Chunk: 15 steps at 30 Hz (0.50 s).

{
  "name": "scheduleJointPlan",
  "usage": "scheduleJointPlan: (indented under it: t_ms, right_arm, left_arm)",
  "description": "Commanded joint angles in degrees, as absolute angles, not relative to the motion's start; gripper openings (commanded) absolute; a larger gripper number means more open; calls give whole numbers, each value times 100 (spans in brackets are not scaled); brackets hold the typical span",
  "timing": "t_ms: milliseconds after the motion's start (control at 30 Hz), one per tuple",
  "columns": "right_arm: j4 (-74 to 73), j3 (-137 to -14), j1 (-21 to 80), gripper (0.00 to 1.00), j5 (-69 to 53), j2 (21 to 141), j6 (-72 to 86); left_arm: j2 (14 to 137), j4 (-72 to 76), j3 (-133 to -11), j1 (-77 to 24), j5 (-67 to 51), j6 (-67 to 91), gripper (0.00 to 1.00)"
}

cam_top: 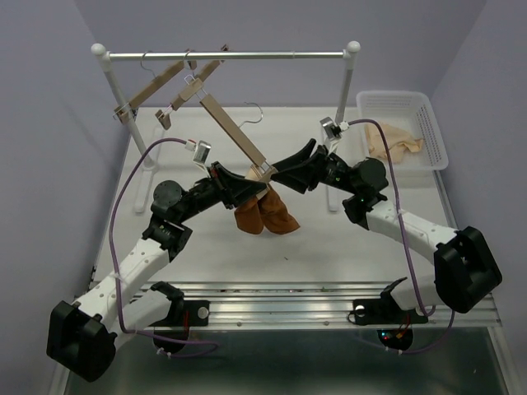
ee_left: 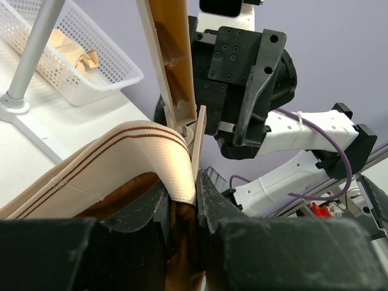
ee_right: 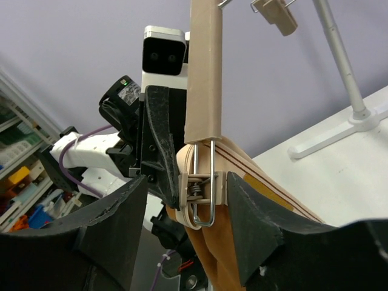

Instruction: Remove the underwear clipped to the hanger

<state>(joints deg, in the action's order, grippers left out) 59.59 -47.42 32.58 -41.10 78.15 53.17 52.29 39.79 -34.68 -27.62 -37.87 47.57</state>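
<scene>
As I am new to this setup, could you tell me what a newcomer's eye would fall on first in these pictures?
Mid-table, a tilted wooden hanger dangles rust-brown underwear from its low end. The left tool pinches the striped waistband, while the right tool stands open on either side of the metal clip. At the rear right, a white basket holds pale cloth.
</scene>
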Motion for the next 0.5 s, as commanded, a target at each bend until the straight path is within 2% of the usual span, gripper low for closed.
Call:
scheduleJointPlan:
  t_ms: [0, 100, 300, 400, 467]
  right_arm:
    - [6583, -5036, 3226, 55, -4561, 7892, 5528]
    - [6583, -5062, 3226, 50, -4640, 7901, 5572]
    - [6460, -5071, 3226, 49, -4693, 7849, 5563]
    - [6705, -5098, 3226, 40, -4798, 7875, 5799]
    - [6873, -5194, 3226, 36, -4939, 7945, 5932]
  left_arm:
    - [5168, 4421, -3507, -2742, -3788, 4641, 0]
    - [5107, 4465, -3454, -2742, -3727, 4667, 0]
    - [4869, 4368, -3419, -2689, -3665, 4588, 0]
    - [4860, 4359, -3419, -2689, -3709, 4597, 0]
    - [4869, 4359, -3428, -2689, -3727, 4605, 0]
